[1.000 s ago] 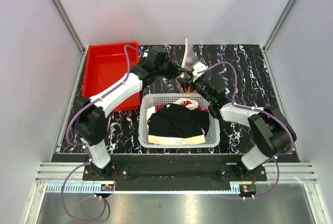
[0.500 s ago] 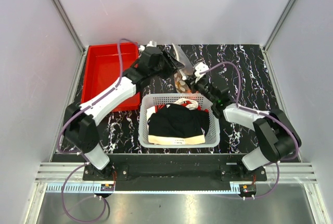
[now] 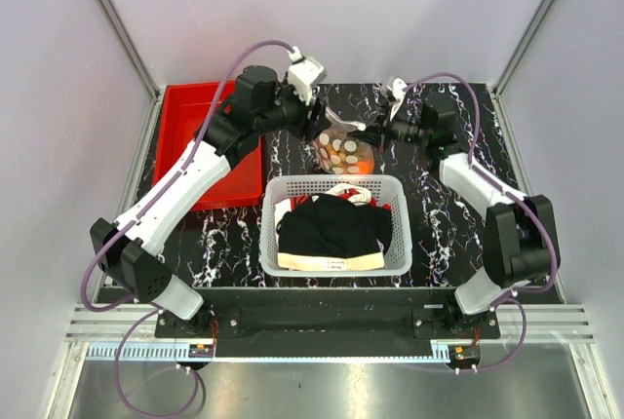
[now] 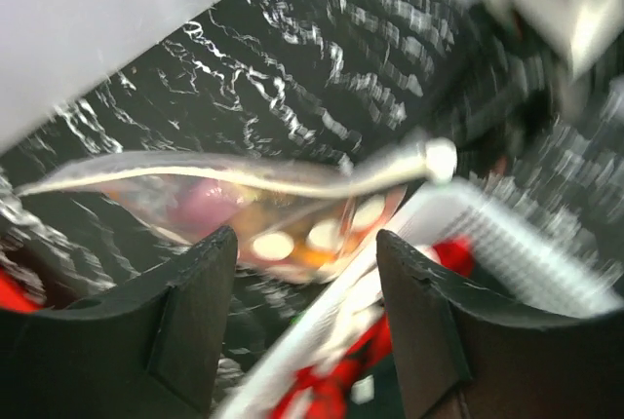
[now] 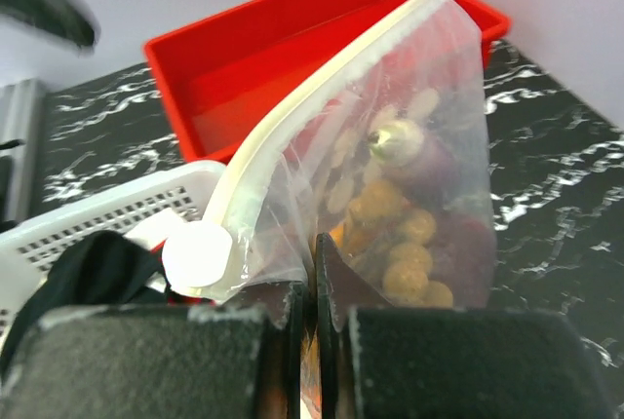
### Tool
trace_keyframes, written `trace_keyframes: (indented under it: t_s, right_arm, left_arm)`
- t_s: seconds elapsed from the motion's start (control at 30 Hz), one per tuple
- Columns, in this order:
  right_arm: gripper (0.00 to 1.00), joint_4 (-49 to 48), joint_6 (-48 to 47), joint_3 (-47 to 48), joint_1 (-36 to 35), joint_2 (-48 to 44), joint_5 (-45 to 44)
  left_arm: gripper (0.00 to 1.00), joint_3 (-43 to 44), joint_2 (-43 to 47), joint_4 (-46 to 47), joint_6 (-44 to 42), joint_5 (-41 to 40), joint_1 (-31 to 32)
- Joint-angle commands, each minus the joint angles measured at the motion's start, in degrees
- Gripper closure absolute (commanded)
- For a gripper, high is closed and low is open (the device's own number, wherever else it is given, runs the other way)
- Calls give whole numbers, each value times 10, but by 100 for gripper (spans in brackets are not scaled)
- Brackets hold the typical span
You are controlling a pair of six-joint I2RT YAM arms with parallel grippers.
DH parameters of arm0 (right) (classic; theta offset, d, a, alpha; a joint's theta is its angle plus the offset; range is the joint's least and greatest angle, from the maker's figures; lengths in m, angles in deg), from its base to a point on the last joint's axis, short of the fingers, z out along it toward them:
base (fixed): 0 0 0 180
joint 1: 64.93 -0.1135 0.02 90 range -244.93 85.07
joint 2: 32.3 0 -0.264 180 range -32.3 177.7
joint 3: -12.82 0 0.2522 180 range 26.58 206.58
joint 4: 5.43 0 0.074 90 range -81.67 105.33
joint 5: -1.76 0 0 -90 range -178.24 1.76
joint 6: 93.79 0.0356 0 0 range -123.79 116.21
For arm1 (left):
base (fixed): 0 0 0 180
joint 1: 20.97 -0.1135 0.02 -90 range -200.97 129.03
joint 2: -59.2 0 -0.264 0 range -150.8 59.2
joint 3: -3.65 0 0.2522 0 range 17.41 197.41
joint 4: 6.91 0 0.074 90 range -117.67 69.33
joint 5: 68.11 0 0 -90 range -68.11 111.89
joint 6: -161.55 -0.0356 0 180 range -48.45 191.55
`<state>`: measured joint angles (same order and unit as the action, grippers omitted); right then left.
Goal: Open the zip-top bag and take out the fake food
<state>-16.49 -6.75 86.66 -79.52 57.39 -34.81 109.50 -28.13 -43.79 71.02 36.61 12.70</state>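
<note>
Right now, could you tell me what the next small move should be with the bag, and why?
Probably ease the left gripper forward and close it on the zip strip. The right gripper is shut on the bag, the left one stands open just short of the strip, and the toy food is inside; two opposing grips look needed to pull the mouth apart.

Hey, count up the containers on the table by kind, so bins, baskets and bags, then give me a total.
Red bin: 1
White mesh basket: 1
Clear zip-top bag: 1
Total: 3
</note>
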Motion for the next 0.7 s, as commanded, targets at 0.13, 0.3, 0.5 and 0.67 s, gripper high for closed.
trace_keyframes:
  t_s: [0.13,0.3,0.5,0.67]
  right_arm:
    - [100,119,11,103,10,58,148]
    - [100,128,14,114,10,79,161]
    - [100,140,14,124,11,84,167]
    - [99,151,15,126,10,80,166]
  left_arm:
    - [38,0,-15,-18,-321,83,9]
    - [36,51,-68,-45,-344,123,14]
    - [38,86,-119,-88,-339,167,15]
    - [77,99,-141,-86,-327,124,13]
